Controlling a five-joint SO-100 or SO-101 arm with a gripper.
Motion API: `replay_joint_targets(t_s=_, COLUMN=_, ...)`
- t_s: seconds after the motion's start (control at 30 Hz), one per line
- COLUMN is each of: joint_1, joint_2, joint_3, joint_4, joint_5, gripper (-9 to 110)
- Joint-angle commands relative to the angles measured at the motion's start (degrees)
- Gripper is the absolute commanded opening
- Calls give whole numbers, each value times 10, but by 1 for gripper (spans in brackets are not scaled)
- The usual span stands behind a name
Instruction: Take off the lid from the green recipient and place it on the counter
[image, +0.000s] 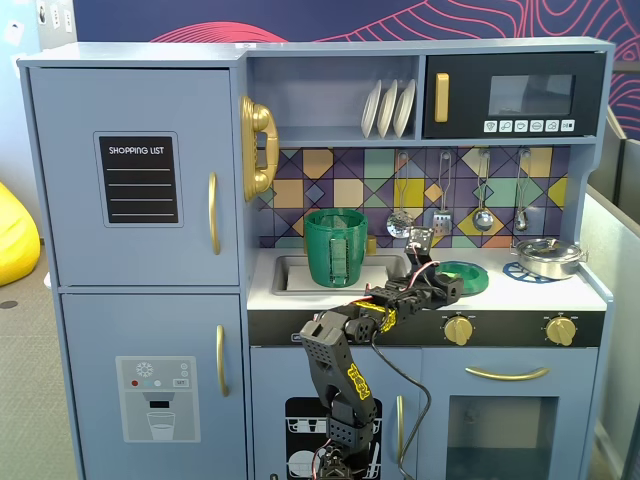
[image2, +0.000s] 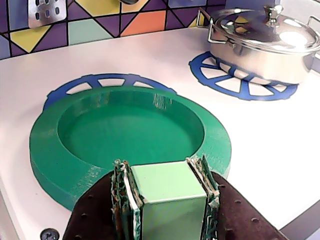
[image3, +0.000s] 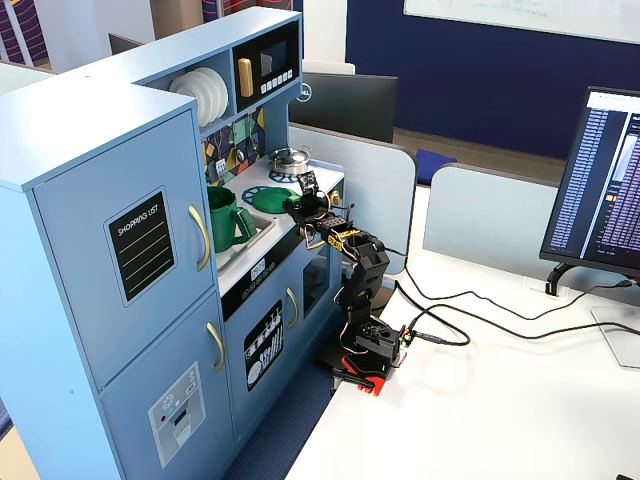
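Starting at the left of a fixed view, the green recipient (image: 335, 247) is standing upright in the recessed sink near the counter's left end, its mouth open and nothing covering it, so I am judging the lift-off step as done. Moving right along the counter (image: 500, 293), the lid (image: 463, 277) is lying on the white worktop over the left burner ring (image2: 107, 82), hollow side up, close to the front edge; in the wrist view its underside rim is looking flat against the surface, though I cannot be fully sure from this angle that it is resting with its whole weight down. My gripper (image: 437, 287) is sitting at the lid's near rim, and the wrist view is showing my fingers (image2: 122, 192) set narrowly either side of a pale green block; they are gripping the block, not the lid's edge. Farther right, the silver pot (image2: 260, 42) is sitting covered on the right burner ring, well apart from the lid. So I am reading this as the placing step at its close: what the next move is calling for is a clean opening of the jaws and a retreat straight back toward the front edge, without dragging the lid off the counter.
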Motion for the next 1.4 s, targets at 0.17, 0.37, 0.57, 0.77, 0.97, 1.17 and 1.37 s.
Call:
replay_joint_targets(t_s=0.17, joint_1=7, joint_2=17, joint_3=-13, joint_4=-9, joint_5=3, gripper=36)
replay_joint_targets(t_s=0.37, joint_1=-4, joint_2=90, joint_3=-14, joint_4=33, joint_5=24, gripper=42)
replay_joint_targets(t_s=0.57, joint_1=-13, joint_2=264, joint_3=-60, joint_4=309, joint_5=47, gripper=40)
replay_joint_targets(t_s=0.77, joint_1=-112, joint_2=480, joint_3=-19, joint_4=658, joint_5=37, gripper=31)
replay_joint_targets(t_s=0.97, joint_1=-197, joint_2=583, joint_3=114, joint_4=794, joint_5=-12, gripper=29)
replay_joint_targets(t_s=1.17, joint_1=-260, joint_2=650, joint_3=238, joint_4=802, joint_5=57, gripper=28)
replay_joint_targets(t_s=1.37, joint_1=-295, joint_2=686, joint_3=344, joint_4=813, joint_5=-27, gripper=29)
